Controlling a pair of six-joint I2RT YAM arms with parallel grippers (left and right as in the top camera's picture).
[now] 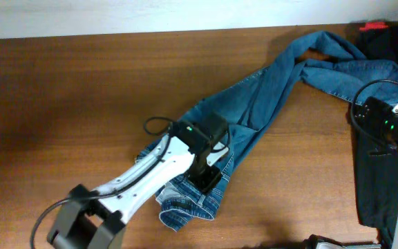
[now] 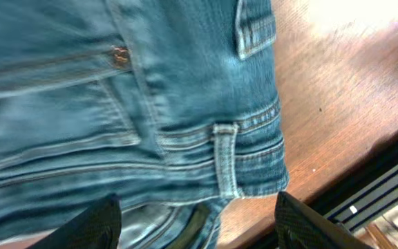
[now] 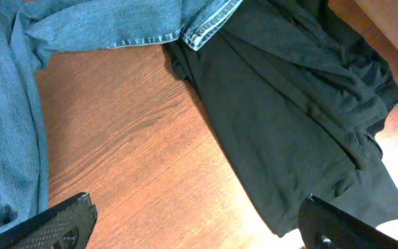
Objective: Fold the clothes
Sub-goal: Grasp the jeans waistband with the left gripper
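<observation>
medium-blue denim jeans [image 1: 258, 97] lie stretched diagonally on the brown wooden table [image 1: 74, 97], waistband near centre, legs toward the far right, one hem touching a black cloth garment [image 3: 289, 111]. left pincer [image 2: 199, 225] open over the waistband. right pincer [image 3: 202, 232] open over the table and the black garment.

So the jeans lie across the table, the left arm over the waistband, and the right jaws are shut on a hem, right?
No. The right jaws are open and hold nothing, over the table and a black garment, as the right wrist view shows. The rest stands.
</observation>
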